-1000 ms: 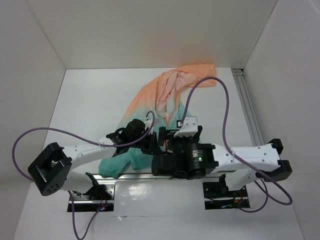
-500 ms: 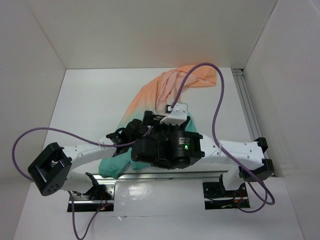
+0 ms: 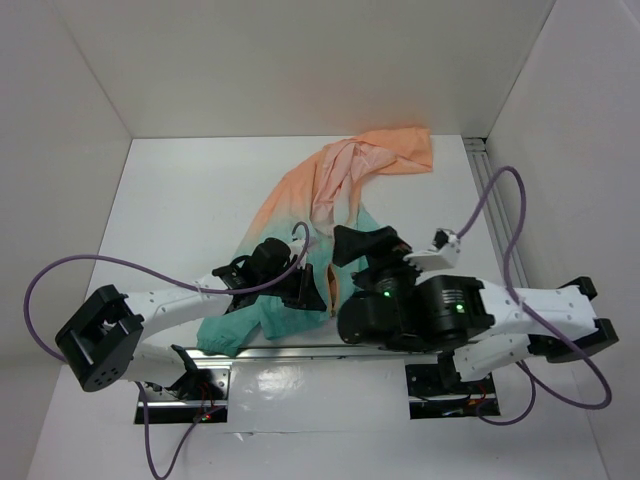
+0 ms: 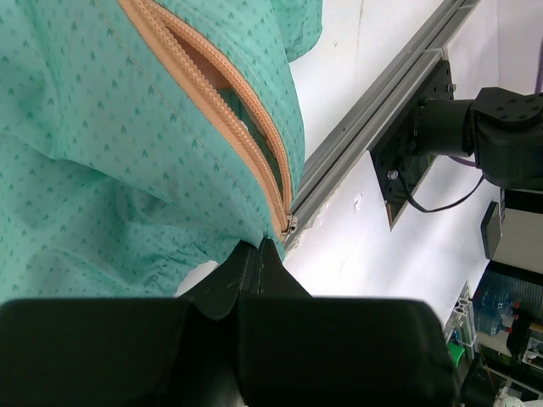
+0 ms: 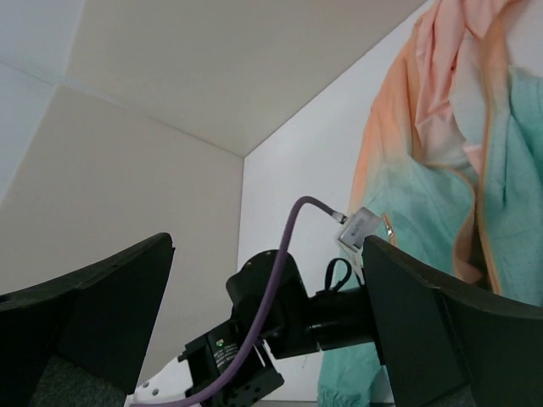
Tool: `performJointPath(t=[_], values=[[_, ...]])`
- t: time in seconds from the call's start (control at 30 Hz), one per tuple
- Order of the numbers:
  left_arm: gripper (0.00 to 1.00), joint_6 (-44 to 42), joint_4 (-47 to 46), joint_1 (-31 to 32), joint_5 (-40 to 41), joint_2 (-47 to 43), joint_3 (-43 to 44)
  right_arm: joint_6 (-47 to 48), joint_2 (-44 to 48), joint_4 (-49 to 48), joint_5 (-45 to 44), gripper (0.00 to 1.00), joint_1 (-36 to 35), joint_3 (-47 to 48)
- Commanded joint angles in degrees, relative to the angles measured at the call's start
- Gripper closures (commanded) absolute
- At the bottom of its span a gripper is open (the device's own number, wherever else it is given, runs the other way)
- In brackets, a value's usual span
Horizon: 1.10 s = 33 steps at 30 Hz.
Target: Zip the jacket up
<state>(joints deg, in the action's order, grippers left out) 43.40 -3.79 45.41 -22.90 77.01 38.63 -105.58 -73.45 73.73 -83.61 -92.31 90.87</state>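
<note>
The left gripper (image 4: 254, 254) pinches the jacket's (image 4: 102, 153) teal hem beside the rail (image 4: 373, 127), likely anchoring the open orange zipper's (image 4: 216, 93) bottom end, while the right gripper (image 5: 267, 254) hangs above, spread wide and empty.

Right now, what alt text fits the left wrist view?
The left fingers, closed together, pinch the teal jacket hem just below the bottom end of its orange zipper, which gapes open above. A metal rail lies beyond.
</note>
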Motion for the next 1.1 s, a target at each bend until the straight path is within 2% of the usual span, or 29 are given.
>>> performJointPath(t=[0.0, 0.07, 0.17, 0.23, 0.27, 0.3, 0.47, 0.53, 0.7, 0.8, 0.93, 1.07], values=[[1.0, -1.6, -1.0, -0.2, -1.4, -2.3, 1.9, -23.8, 8.2, 1.1, -18.0, 0.0, -2.5, -5.8], [1.0, -1.6, -1.0, -0.2, -1.4, -2.3, 1.9, -31.3, 14.5, 0.5, -18.0, 0.0, -4.4, -12.4], [1.0, -1.6, -1.0, -0.2, -1.4, -2.3, 1.9, -33.1, 21.1, -0.3, -18.0, 0.0, -6.6, -17.4], [1.0, -1.6, -1.0, -0.2, -1.4, -2.3, 1.9, -28.1, 21.6, 0.5, -18.0, 0.0, -8.1, -16.7], [1.0, -1.6, -1.0, -0.2, -1.4, -2.3, 1.9, -20.5, 21.6, 0.5, -18.0, 0.0, -8.1, -14.8], [1.0, -1.6, -1.0, -0.2, -1.4, -1.8, 1.9, -17.4, 21.6, 0.5, -18.0, 0.0, -9.5, -14.1], [1.0, -1.6, -1.0, 0.4, -1.4, -1.8, 1.9, -9.6, 24.5, 0.0, -18.5, 0.0, -11.1, -15.9], [1.0, -1.6, -1.0, 0.4, -1.4, -1.8, 1.9, -7.8, 24.5, 0.0, -18.5, 0.0, -11.1, -16.4], [1.0, -2.3, 1.0, 0.4, 0.1, -1.8, 2.4, 6.7, 18.6, 0.0, -18.5, 0.0, -11.1, -12.8], [1.0, -2.3, 1.6, 0.4, 0.7, -1.8, 2.4, 11.8, 16.1, 0.0, -18.5, 0.0, -11.1, -12.8], [1.0, -2.3, 1.6, 0.4, 1.3, -1.1, 1.2, 13.7, 12.7, 0.0, -18.5, 0.0, -11.1, -17.0], [1.0, -1.7, 1.6, 0.4, 1.9, -1.1, 0.6, 9.9, 10.6, 0.0, -18.5, 0.0, -11.1, -23.0]])
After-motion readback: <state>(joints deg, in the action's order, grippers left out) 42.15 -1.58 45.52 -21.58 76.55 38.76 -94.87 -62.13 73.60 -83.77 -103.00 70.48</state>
